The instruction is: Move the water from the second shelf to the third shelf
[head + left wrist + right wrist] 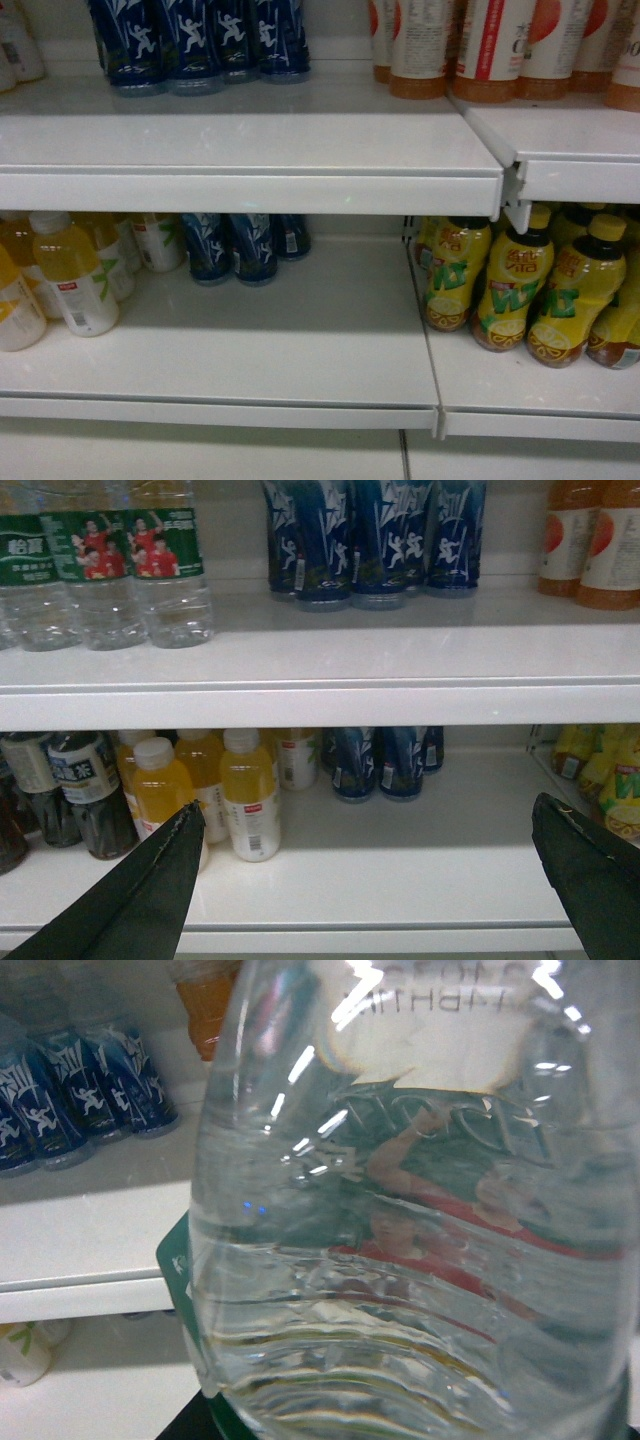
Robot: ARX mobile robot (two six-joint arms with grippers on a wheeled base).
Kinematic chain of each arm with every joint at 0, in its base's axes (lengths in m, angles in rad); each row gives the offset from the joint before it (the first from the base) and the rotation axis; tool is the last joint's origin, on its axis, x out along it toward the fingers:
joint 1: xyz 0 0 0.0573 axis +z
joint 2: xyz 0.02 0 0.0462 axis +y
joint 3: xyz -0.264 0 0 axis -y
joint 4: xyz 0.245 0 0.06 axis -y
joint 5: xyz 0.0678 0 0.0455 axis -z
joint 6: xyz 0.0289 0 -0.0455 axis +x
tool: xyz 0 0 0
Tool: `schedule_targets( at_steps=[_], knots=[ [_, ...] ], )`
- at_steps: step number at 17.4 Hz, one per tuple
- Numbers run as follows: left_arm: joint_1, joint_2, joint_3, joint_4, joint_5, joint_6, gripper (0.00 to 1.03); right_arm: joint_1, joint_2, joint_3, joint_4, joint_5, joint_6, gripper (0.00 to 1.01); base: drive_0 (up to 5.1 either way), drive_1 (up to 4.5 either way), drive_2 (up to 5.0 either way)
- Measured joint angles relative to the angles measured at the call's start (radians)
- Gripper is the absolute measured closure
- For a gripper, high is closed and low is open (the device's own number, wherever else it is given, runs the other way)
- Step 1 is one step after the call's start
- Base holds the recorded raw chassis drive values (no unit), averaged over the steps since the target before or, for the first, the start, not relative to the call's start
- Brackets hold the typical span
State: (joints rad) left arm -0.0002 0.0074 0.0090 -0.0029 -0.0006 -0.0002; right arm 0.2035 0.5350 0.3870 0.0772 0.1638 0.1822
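- Water bottle [420, 1230] fills almost the whole right wrist view, very close to the camera; it is clear and ribbed, and the green label with red-shirted people shows through the plastic
- Right gripper itself is not seen in any view, so I cannot tell how its jaws stand or if they really hold this bottle; only a dark edge shows at the bottom under the bottle
- Left gripper [375, 880] is wide open and holds nothing; its two dark fingers [150, 890] stand well apart at the lower corners of the left wrist view, in front of the lower shelf [400, 880]
- On the upper shelf [320, 665], at the left, more water bottles [110, 570] with green labels stand upright in a row
- Dark blue bottles [375, 540] with white running figures stand beside them, near the middle of the same shelf
- Orange drink bottles [590, 540] are at the right end
- On the lower shelf, yellow juice bottles [245, 795] with white caps stand next to dark tea bottles [85, 790]
- Lemon tea bottles [530, 290] with yellow labels fill the right section in the head view
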Motion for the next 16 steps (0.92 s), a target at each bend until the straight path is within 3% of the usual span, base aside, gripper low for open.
schedule_targets(
  at_steps=[16],
  knots=[
    [0.0,0.0,0.0,-0.002,0.0,0.0,0.05,0.0,0.0,0.0,-0.002,0.0,0.0,0.6,-4.6,2.2,2.2]
  ],
)
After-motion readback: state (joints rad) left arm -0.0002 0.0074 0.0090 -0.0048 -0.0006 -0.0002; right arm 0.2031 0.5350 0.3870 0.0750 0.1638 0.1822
